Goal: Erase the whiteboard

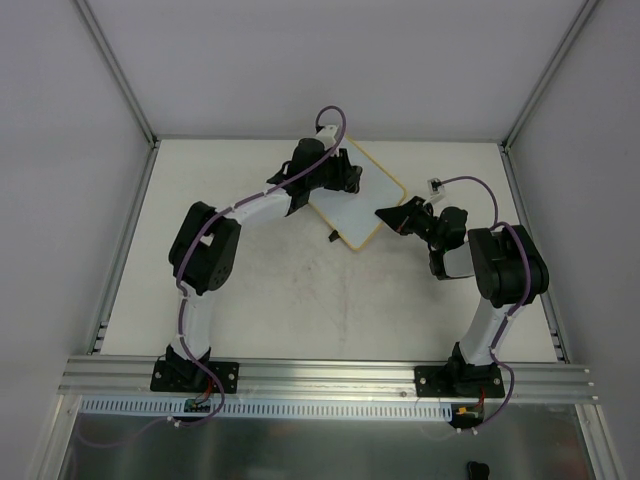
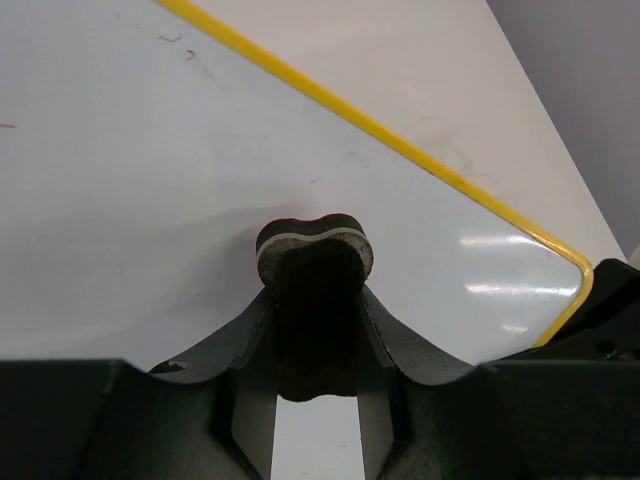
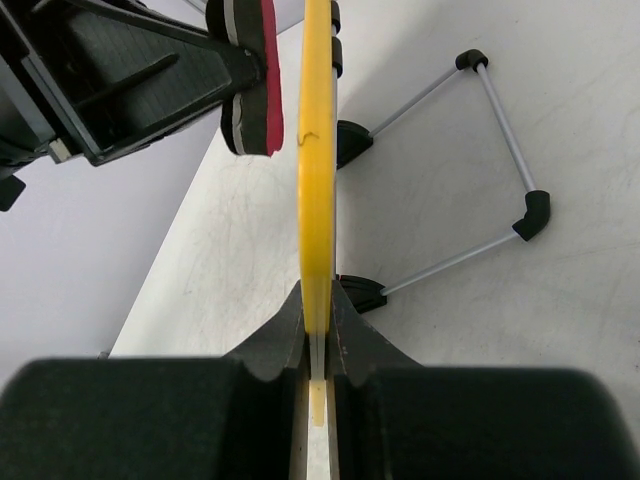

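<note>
The whiteboard (image 1: pixel 358 212) with a yellow frame stands tilted at the table's far middle. My left gripper (image 1: pixel 345 178) is shut on a small black eraser (image 2: pixel 315 250) and holds it just off the white surface (image 2: pixel 150 180). A few faint marks show near the board's upper left (image 2: pixel 172 40). My right gripper (image 1: pixel 388 216) is shut on the board's right edge; in the right wrist view the yellow edge (image 3: pixel 317 150) runs edge-on between its jaws (image 3: pixel 318 300). The eraser's red face (image 3: pixel 262 80) is just short of the board there.
A wire stand (image 3: pixel 505 150) with black feet props the board from behind. One black clip (image 1: pixel 333 237) sticks out at the board's near corner. Aluminium rails (image 1: pixel 130 240) border the white table (image 1: pixel 270 300), with grey walls around it.
</note>
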Controlling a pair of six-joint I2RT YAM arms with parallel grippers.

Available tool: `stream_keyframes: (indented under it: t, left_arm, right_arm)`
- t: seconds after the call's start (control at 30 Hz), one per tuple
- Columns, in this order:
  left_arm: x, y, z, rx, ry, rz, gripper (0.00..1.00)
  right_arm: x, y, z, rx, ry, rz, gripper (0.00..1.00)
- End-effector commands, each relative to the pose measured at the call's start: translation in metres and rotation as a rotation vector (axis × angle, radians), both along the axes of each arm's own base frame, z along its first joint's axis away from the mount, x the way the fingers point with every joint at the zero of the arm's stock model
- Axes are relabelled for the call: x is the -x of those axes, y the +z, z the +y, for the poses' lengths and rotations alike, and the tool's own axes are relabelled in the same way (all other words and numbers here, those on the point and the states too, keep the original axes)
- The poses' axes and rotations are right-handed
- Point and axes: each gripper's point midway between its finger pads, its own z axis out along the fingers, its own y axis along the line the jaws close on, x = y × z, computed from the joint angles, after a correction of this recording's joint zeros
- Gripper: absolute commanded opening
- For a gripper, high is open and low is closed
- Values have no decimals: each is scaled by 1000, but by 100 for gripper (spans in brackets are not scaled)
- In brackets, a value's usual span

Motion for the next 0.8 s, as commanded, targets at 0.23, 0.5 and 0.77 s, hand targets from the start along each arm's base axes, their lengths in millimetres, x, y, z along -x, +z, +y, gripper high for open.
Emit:
stream_keyframes:
  t: [0.23, 0.5, 0.77]
  left_arm:
    - [24, -14, -29, 18, -159, -84, 0]
    - [54, -60, -25, -59, -117, -21, 0]
    - [101, -86, -32, -144, -150, -7, 0]
  right_arm:
    - [5, 48, 14, -25, 87, -245, 0]
    - [6, 48, 14, -24, 88, -246, 0]
    - [7, 48, 14, -23, 88, -247, 0]
